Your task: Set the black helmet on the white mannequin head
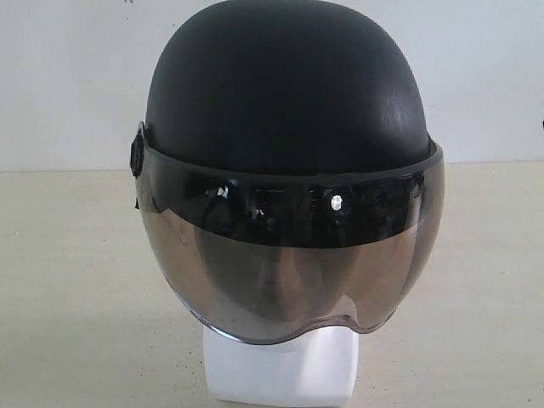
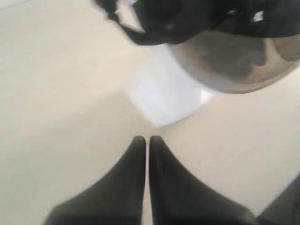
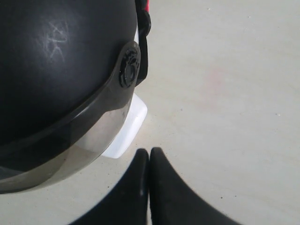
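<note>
Black helmet [image 1: 289, 93]: seated on the white mannequin head [image 1: 280, 370], visor [image 1: 289, 272] down over the face.
Left gripper [image 2: 147, 140]: clenched, empty; neck base [image 2: 161, 93] near, ahead of its tips, helmet beyond.
Right gripper [image 3: 149, 152]: clenched, empty; helmet close ahead, not touching.

Exterior camera is facing the black helmet [image 1: 280, 93] head-on, near and level. Both wrist cameras are looking steeply down, close, sharing that helmet and the white mannequin head [image 2: 159, 93].

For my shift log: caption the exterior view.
The black helmet sits on the white mannequin head, smoky visor lowered over its face.
</note>
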Tool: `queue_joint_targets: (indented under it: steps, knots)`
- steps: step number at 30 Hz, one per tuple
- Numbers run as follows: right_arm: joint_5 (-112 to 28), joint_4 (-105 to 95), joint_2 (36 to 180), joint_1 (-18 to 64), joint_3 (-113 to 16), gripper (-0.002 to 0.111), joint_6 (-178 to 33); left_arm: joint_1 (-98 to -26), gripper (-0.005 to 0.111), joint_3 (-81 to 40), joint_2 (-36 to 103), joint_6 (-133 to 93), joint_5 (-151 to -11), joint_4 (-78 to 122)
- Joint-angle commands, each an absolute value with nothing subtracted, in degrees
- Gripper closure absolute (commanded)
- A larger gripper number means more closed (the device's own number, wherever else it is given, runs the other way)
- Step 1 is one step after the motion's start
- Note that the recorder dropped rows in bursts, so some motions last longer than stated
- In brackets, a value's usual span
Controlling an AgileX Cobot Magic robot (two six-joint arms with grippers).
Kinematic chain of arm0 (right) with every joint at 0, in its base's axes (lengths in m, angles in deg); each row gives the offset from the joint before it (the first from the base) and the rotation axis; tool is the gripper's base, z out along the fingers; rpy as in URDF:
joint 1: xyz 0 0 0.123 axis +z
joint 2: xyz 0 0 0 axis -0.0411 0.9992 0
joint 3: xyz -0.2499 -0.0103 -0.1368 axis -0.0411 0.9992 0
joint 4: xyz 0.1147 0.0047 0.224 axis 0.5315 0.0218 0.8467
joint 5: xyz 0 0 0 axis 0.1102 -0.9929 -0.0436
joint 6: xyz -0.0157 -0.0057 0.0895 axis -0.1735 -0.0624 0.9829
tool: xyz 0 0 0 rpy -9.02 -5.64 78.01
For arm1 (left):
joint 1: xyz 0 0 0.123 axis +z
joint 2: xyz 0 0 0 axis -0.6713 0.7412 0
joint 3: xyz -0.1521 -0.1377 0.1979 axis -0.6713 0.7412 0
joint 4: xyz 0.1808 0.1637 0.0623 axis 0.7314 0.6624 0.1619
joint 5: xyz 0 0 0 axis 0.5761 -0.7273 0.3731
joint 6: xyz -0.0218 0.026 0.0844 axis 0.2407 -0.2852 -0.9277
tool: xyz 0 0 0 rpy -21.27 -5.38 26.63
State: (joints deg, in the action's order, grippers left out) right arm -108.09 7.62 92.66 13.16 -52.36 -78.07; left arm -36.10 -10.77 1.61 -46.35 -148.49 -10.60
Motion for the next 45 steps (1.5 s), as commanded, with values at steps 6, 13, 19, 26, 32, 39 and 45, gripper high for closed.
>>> queue_joint_targets:
  steps: [6, 13, 19, 26, 32, 39, 45]
  knots:
    - [-108.12, 7.30, 92.46, 13.04, -52.26, 0.109, -78.02, -35.98, 0.102, -10.60, -17.93, -15.07, -150.58, 20.57]
    - [-108.12, 7.30, 92.46, 13.04, -52.26, 0.109, -78.02, -35.98, 0.102, -10.60, -33.55, -8.27, -150.58, 25.68]
    - [-108.12, 7.40, 92.46, 13.04, -52.26, 0.109, -78.02, -35.80, 0.102, -8.73, -36.17, -2.51, -149.74, 25.43]
    - [-107.11, 7.92, 92.46, 13.04, -52.26, 0.109, -77.91, -35.80, 0.102, 6.60, -36.17, -2.40, -126.34, 19.79]
    - [-107.11, 7.92, 92.46, 13.04, -52.26, 0.109, -77.91, -35.80, 0.102, 25.49, -36.17, -2.37, -102.29, 13.16]
    - [-107.11, 7.92, 92.46, 13.04, -52.26, 0.109, -77.91, -35.80, 0.102, 38.13, -36.17, -2.64, -86.09, 5.53]
    - [-107.11, 7.92, 92.46, 13.04, -52.26, 0.109, -77.91, -35.80, 0.102, 40.50, -36.17, -5.76, -89.41, 10.92]
